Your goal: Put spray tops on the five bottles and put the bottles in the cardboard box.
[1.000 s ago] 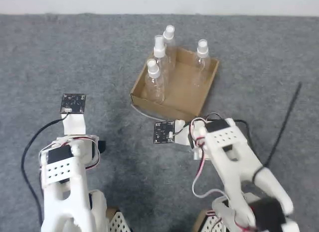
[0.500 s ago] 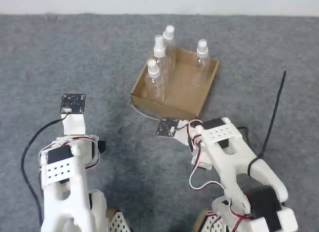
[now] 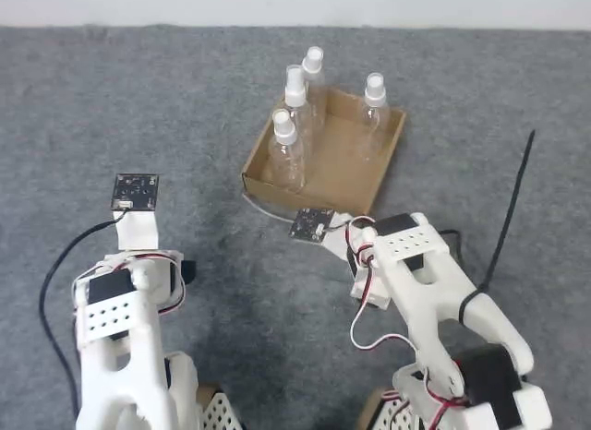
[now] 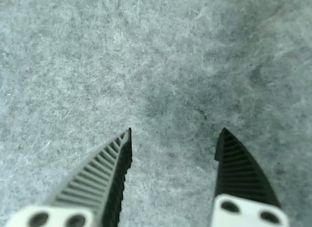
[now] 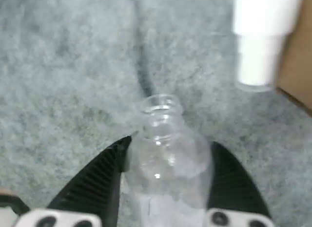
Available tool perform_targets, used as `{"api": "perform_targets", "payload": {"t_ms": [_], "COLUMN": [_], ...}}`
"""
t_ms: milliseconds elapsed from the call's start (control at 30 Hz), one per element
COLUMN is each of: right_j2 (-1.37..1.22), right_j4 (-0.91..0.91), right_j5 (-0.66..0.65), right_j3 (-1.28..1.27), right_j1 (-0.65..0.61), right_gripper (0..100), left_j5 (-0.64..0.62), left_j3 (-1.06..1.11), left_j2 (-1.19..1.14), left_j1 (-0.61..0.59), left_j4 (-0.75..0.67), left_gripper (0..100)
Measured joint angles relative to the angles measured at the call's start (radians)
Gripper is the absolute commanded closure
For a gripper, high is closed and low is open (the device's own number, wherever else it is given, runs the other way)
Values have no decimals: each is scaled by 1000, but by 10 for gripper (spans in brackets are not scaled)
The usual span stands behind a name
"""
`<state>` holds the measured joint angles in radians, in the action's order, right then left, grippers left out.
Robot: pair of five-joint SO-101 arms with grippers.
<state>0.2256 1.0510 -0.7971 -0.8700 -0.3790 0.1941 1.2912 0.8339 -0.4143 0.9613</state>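
Note:
A clear bottle [image 5: 163,154] with an open neck and no spray top stands between the fingers of my right gripper [image 5: 170,143], which is closing on its body just above the grey carpet. Close beyond it in the right wrist view are the white spray top [image 5: 263,37] of another bottle and a cardboard edge [image 5: 298,66]. From above, the cardboard box [image 3: 319,201] holds several capped bottles [image 3: 286,153], and my right arm [image 3: 406,264] sits just in front of its near wall. My left gripper [image 4: 176,134] hangs open over bare carpet, with the left arm [image 3: 125,292] at the lower left.
A thin curved line [image 3: 266,209] lies on the carpet by the box's front corner. A black cable [image 3: 512,199] rises at the right of my right arm. Open carpet stretches left of the box and between the two arms.
My right arm has shifted a little, its gripper has begun closing on the bottle, and its cable has swung. The left arm has kept still.

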Motion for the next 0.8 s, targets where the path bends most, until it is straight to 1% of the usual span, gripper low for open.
{"api": "perform_targets", "payload": {"t_ms": [100,167,333,433,500,600,800], "right_j2": [0,0,0,0,0,0,0], "right_j4": [2,2,46,78,91,97,98], "right_j5": [86,109,120,120,120,72,11], "right_j3": [8,8,11,25,26,26,26], "right_j1": [21,18,18,15,17,15,15], "right_gripper": [896,890,768,732,732,745,828], "left_j5": [0,0,0,0,0,0,0], "left_j3": [0,0,0,0,0,0,0], "left_j2": [0,0,0,0,0,0,0], "left_j1": [0,0,0,0,0,0,2], "left_j4": [0,0,0,0,0,0,0], "left_gripper": [743,743,743,743,743,743,743]}}
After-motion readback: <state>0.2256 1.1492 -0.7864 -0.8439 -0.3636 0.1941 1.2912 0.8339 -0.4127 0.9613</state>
